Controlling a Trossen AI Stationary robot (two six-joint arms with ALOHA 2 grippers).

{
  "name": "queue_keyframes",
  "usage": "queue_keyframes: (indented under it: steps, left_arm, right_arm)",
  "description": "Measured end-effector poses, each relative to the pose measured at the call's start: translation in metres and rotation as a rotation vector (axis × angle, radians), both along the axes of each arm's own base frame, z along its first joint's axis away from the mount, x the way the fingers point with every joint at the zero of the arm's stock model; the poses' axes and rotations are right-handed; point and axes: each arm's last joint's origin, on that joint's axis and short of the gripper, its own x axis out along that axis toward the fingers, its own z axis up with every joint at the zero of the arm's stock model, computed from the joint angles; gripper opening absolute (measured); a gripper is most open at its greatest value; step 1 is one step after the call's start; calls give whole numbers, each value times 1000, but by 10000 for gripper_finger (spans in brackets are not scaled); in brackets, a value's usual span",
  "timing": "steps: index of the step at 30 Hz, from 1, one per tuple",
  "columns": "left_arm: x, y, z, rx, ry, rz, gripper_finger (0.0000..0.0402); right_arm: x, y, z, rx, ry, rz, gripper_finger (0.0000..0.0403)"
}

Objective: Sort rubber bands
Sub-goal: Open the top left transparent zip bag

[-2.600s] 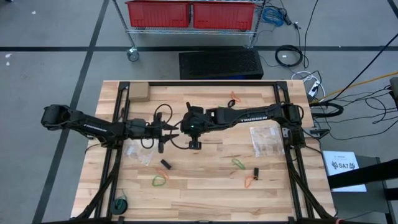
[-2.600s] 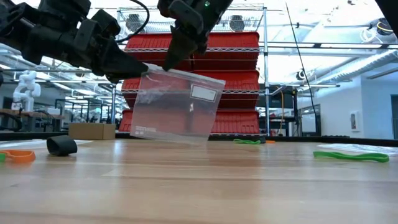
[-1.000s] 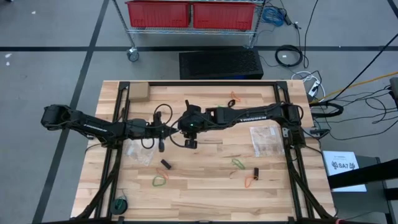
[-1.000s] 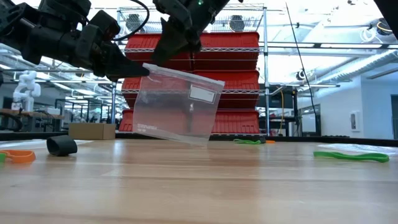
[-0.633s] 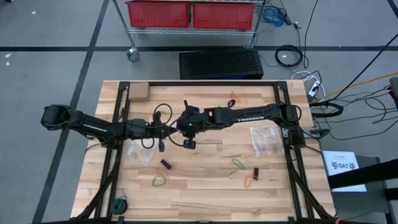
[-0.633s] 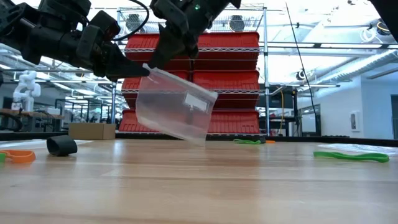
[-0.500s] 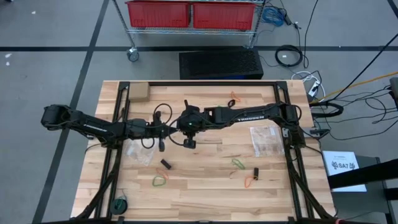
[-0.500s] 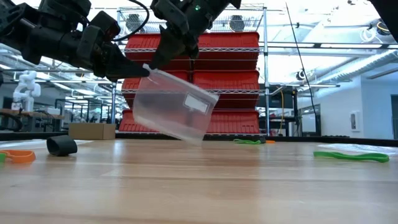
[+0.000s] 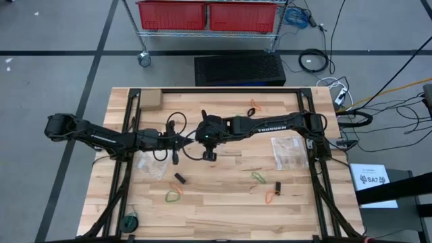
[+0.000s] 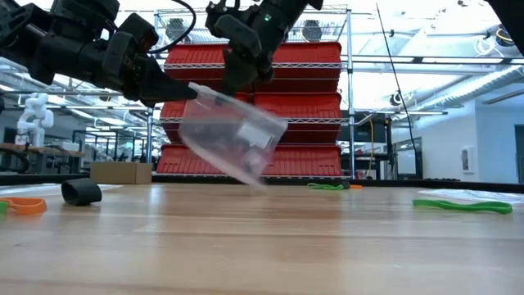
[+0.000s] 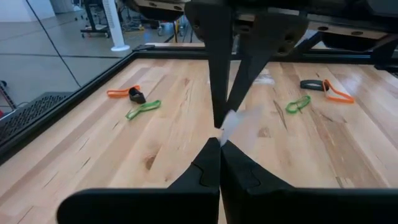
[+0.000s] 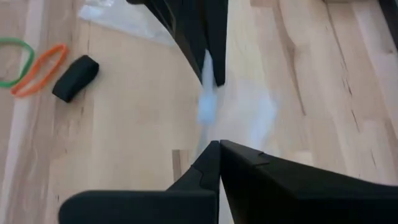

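Note:
A clear zip bag (image 10: 232, 139) hangs over the middle of the table between my two grippers, with only the left shut on its top. My left gripper (image 10: 191, 92) reaches in from the table's left, my right gripper (image 10: 235, 84) from the right and above. Rubber bands lie loose on the wood: green (image 9: 174, 196), green (image 9: 258, 177), orange (image 9: 270, 197), black (image 9: 179, 179), black (image 9: 277, 187), and an orange-and-green pair (image 9: 253, 108) near the far edge. My left gripper pinches the bag's top corner (image 10: 198, 93) between its two fingers, which come nearly level from the table's left. My right gripper is shut beside the bag's top edge (image 10: 232, 100), a little along from that corner, slanting down from above. The bag hangs tilted and bulged, clear of the table.
Two more clear bags lie flat on the table, one left of centre (image 9: 150, 166) and one at the right (image 9: 289, 152). A small cardboard box (image 9: 150, 100) sits at the far left corner. A green-and-dark object (image 9: 130, 221) lies near the front left edge.
My right gripper has tipped a little steeper and shut beside the bag's top edge. The bag hung flat from my right gripper; now it is bulged and crumpled, and its lower end has lifted and tilted. My left gripper has shut on the bag's corner.

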Motion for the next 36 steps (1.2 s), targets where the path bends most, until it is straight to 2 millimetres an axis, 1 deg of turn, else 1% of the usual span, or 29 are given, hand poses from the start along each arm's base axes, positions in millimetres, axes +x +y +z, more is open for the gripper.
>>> queue_keyframes:
  steps: [3,6,10,13,18,24,29,32,36]
  left_arm:
    - [0,0,0,0,1,0,0]
    - [0,0,-1,0,6,0,0]
    - [0,0,-1,0,8,0,0]
    - [0,0,-1,-1,8,1,0]
    - [0,0,-1,-3,7,2,0]
    - [0,0,-1,-3,7,3,0]
    - [0,0,-1,-3,5,3,0]
    - [0,0,0,-2,2,3,0]
    - [0,0,0,-2,2,4,0]
  right_arm:
    - [-1,0,0,-4,7,-20,1]
    - [-2,1,1,-52,6,-56,5]
    - [-7,3,14,-70,-18,-63,34]
    - [-7,6,20,-67,-56,-56,61]
    - [-4,14,23,-36,-104,-10,98]
    - [1,15,23,-27,-145,-6,126]
    - [5,15,16,-27,-140,-9,135]
    - [7,12,9,-23,-118,-18,132]
    - [9,9,5,-25,-111,-28,124]
